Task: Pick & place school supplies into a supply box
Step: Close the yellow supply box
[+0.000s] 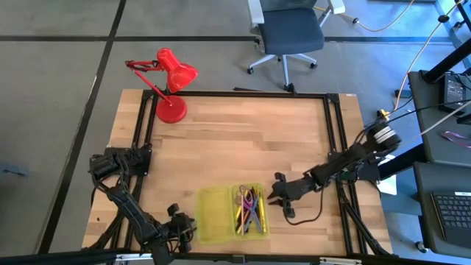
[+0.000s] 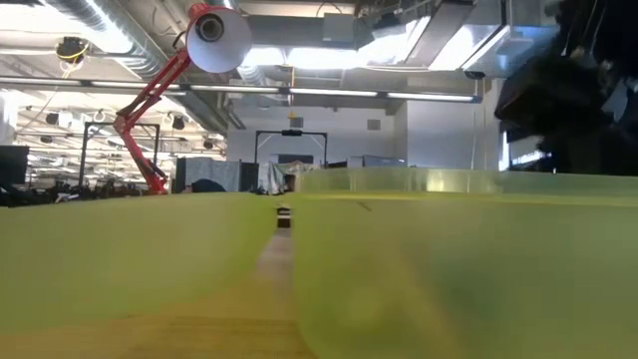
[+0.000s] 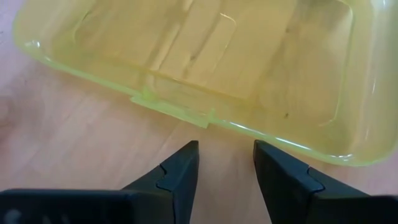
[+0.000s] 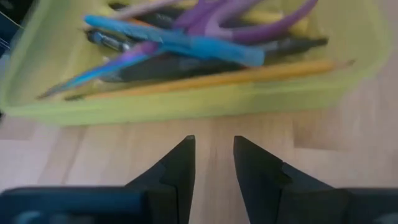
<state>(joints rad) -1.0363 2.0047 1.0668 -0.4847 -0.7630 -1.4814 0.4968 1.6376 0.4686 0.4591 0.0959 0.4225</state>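
The supply box (image 1: 230,214) lies open at the table's near edge, its two yellow-green halves side by side. The left half (image 3: 217,56) is empty. The right half (image 4: 186,102) holds the school supplies: purple scissors (image 4: 249,25), a blue pen (image 4: 180,43), a yellow pencil (image 4: 249,74) and several dark pens. My left gripper (image 3: 226,146) stands open just left of the empty half, near its latch tab (image 3: 171,107), with nothing between the fingers. My right gripper (image 4: 214,140) stands open with a narrow gap just right of the filled half, over bare wood.
A red desk lamp (image 1: 171,81) stands at the table's far left corner. Black frame rails (image 1: 335,140) run along the table's edges. Bare wood (image 1: 243,147) spreads between the lamp and the box. In the low view the box's walls (image 2: 449,259) fill the foreground.
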